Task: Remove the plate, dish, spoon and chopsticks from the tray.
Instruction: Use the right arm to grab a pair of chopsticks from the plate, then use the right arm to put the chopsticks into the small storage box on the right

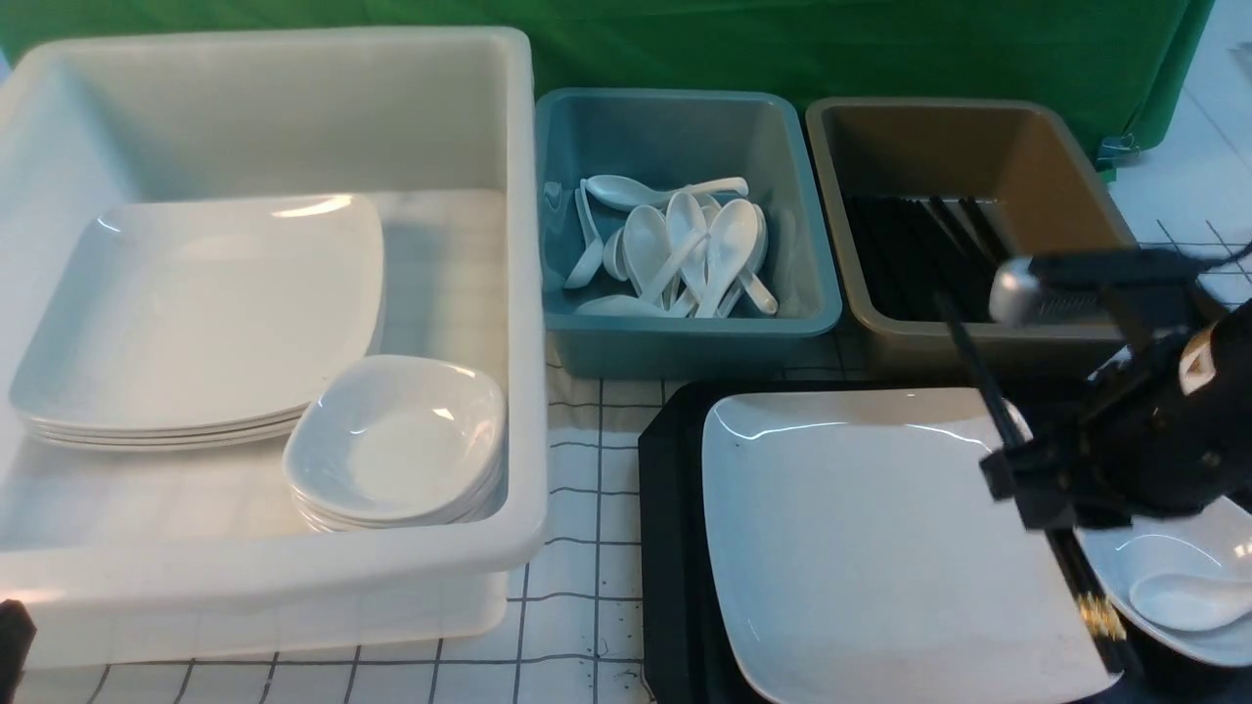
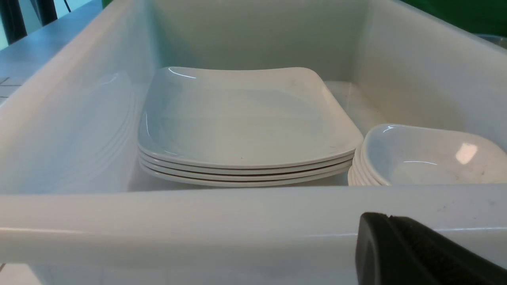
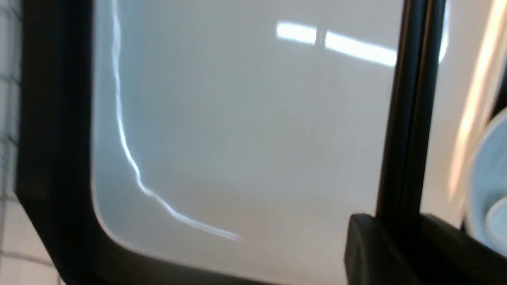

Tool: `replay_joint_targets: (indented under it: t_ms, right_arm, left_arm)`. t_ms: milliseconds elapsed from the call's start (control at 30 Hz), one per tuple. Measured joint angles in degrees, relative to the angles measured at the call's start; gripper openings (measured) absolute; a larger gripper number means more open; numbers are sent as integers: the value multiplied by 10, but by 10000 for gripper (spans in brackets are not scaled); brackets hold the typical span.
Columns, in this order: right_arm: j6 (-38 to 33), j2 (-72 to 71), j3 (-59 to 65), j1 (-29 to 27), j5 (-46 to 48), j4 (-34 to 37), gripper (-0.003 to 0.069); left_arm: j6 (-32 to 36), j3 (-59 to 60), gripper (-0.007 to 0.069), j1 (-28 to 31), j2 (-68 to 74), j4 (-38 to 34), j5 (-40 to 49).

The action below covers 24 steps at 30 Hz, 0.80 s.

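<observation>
**tubwatcher:** quick q, what's the right gripper (image 1: 1027,479) doing rn? can't make it out on my end

**dishbot_fan:** it's clamped on the chopsticks (image 1: 976,367), grabbing them roughly mid-length. sticks are tilted. far ends reach over the front rim of the brown tub (image 1: 1066,186), gold-tipped near ends sit by the right edge of the plate (image 1: 880,548). whether those tips touch anything, idk, too hard to see.

**tubwatcher:** and the rest of the stuff?

**dishbot_fan:** plate's flat on the black tray (image 1: 670,548), takes up most of it. dish (image 1: 1188,548) is just right of the plate, partly hidden by the arm, w/ the spoon (image 1: 1188,598) lying in it. brown tub has a bunch of black sticks (image 1: 900,254) in it. teal tub (image 1: 685,342) next to it holds a pile of white spoons (image 1: 685,254). big white tub (image 1: 293,577) on the left has a stack of plates (image 1: 196,313) + a stack of dishes (image 1: 401,440) side by side.

**tubwatcher:** left gripper (image 2: 420,253)?

**dishbot_fan:** closed, sitting just outside the white tub's near wall, well apart from the tray.
</observation>
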Motion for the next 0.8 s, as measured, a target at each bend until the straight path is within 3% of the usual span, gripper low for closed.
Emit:
replay_joint_targets:
  t_ms: [233, 400, 633, 800]
  right_arm:
    - [13, 46, -135, -66, -90, -24, 124]
    - [8, 193, -239, -124, -203, -28, 124]
    - [-2, 345, -304, -137, -289, -28, 127]
    - [12, 399, -308, -137, -287, -27, 168]
  left_arm:
    - [0, 0, 20, 0, 0, 0, 0]
    - [0, 0, 20, 0, 0, 0, 0]
    - [0, 0, 20, 0, 0, 0, 0]
    - [0, 0, 21, 0, 0, 0, 0]
